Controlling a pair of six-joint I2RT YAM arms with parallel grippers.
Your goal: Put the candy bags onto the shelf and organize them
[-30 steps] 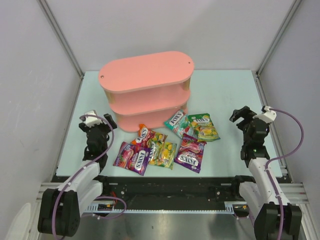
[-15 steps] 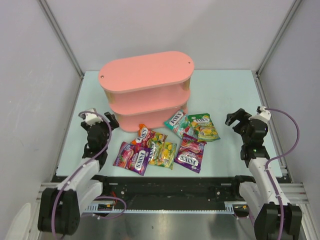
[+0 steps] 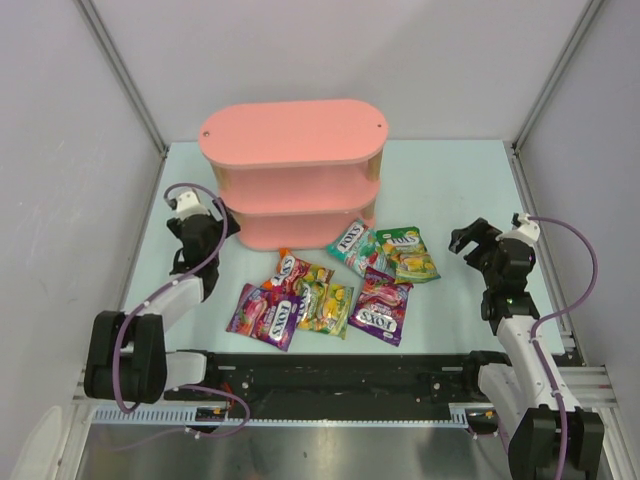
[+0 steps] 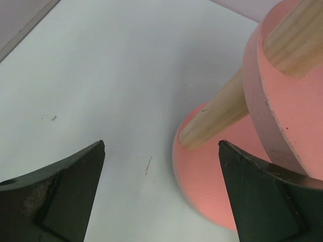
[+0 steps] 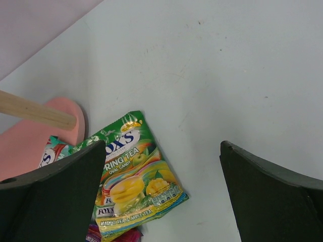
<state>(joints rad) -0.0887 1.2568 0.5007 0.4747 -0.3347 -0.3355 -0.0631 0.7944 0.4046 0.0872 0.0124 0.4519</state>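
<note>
Left gripper [image 4: 161, 146] is spread wide and empty, with the pink shelf [image 4: 207, 189] just ahead on its right. Right gripper [image 5: 161, 146] is spread too, holding nothing. A yellow-green candy bag [image 5: 132, 184] lies flat near its left finger, clear of the shelf.

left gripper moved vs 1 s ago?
Yes. In the top view the left gripper has moved farther from the arm bases, away from the leftmost candy bag, which stayed put. It is now beside the left end of the shelf.
</note>
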